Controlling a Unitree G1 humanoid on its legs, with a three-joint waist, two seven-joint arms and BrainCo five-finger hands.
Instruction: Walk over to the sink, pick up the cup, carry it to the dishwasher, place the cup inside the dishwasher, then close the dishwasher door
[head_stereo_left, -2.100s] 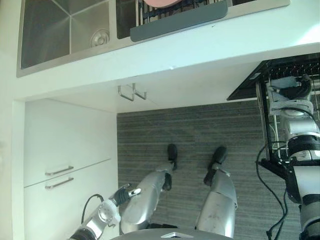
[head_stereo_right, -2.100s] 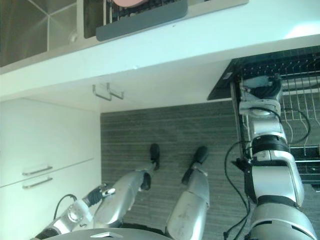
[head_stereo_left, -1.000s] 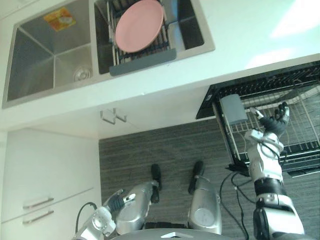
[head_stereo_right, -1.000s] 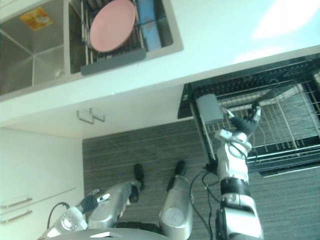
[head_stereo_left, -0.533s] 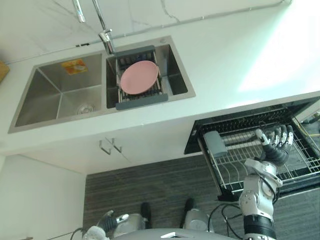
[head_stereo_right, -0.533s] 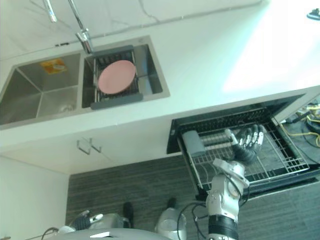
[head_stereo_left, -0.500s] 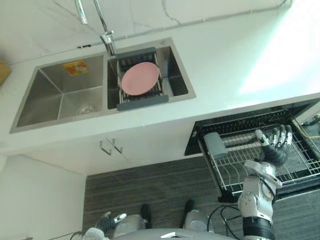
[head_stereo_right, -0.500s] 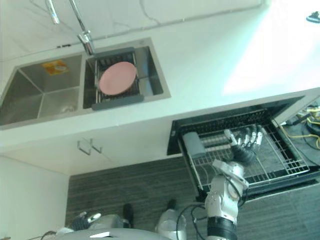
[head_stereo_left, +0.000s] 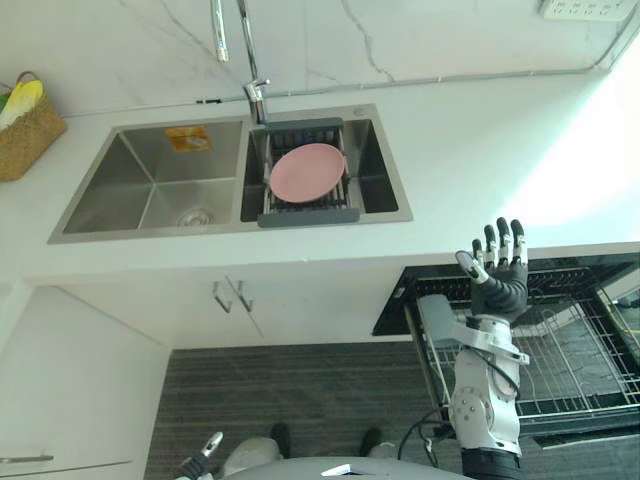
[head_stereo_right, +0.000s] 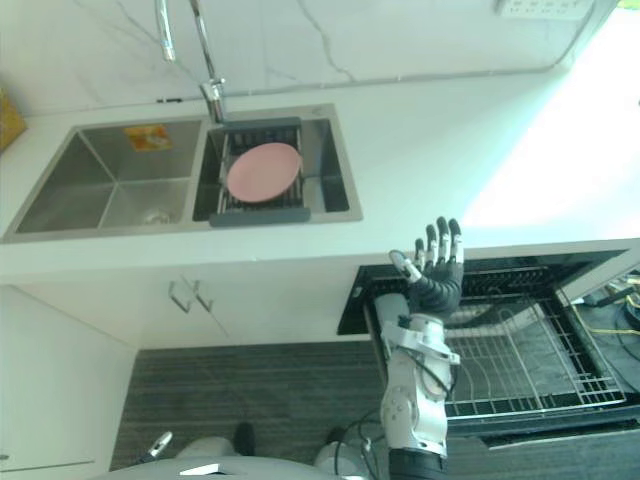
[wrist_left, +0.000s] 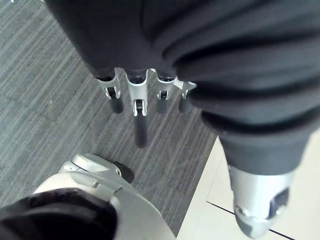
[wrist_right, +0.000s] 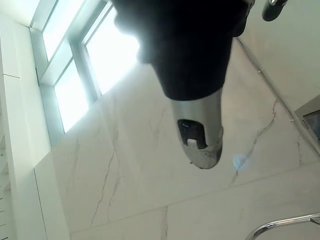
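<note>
Left eye view: right hand (head_stereo_left: 500, 288) (splayed).

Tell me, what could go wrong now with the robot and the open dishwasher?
1. The rack is pulled out, so shutting the door now could jam against it.
2. The open right hand is up by the counter edge and might bump it.
3. The grey cup sits at the rack's corner beside that arm, which could knock it.
</note>
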